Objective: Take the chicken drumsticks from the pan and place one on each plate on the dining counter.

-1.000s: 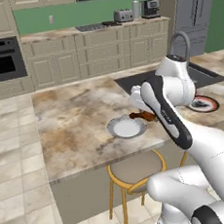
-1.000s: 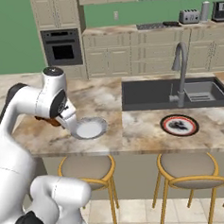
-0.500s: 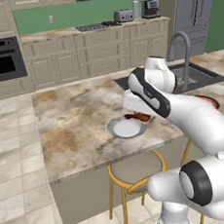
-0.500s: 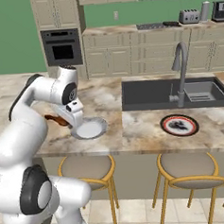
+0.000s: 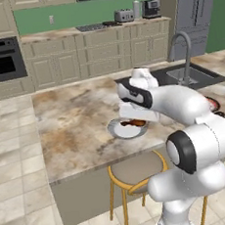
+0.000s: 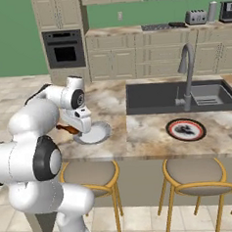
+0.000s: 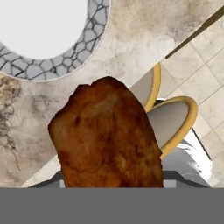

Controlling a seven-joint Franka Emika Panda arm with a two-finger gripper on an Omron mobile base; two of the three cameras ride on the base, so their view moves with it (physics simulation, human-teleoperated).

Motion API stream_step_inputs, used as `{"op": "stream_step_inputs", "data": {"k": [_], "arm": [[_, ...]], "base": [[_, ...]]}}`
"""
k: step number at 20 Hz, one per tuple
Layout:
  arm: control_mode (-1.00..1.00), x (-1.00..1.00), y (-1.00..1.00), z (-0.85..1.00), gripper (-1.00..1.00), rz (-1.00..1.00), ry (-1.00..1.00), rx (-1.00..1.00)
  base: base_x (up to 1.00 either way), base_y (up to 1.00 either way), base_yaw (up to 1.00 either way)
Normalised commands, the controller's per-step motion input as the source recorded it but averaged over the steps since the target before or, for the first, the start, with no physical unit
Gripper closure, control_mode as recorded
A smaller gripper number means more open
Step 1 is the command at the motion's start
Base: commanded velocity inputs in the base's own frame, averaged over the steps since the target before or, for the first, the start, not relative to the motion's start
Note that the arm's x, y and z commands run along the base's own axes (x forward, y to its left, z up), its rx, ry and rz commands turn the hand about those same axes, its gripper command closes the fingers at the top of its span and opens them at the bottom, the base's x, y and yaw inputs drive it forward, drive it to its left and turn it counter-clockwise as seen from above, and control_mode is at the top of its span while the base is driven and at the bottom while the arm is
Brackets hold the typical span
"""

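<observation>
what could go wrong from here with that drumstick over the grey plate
1. In the hand view the drumstick hangs beside the grey-white plate, near the counter edge; released now, it may miss onto the stone or fall toward the stool.
2. The gripper sits low by the plate rim and could nudge it.

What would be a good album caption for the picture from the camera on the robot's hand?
A glazed chicken drumstick held in the gripper above the dining counter, beside the grey-white plate.
</observation>
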Motion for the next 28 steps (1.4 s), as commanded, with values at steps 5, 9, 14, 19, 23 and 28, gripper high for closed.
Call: {"op": "stream_step_inputs", "data": {"k": [5,9,14,19,23,28], "arm": [[-1.0,0.53,-0.16,-0.43,1.0,0.01,0.0,-0.01],[-1.0,0.55,-0.15,-0.42,1.0,0.02,0.0,-0.01],[-1.0,0.59,-0.06,-0.46,1.0,0.01,0.0,-0.02],[-1.0,0.64,-0.01,-0.41,1.0,0.01,0.0,-0.03],[-1.0,0.65,0.0,-0.36,1.0,0.01,0.0,-0.03],[-1.0,0.56,0.0,-0.43,1.0,0.01,0.0,-0.05]], "base": [[0.0,0.0,0.0],[0.0,0.0,0.0],[0.0,0.0,0.0],[0.0,0.0,0.0],[0.0,0.0,0.0],[0.0,0.0,0.0]]}}
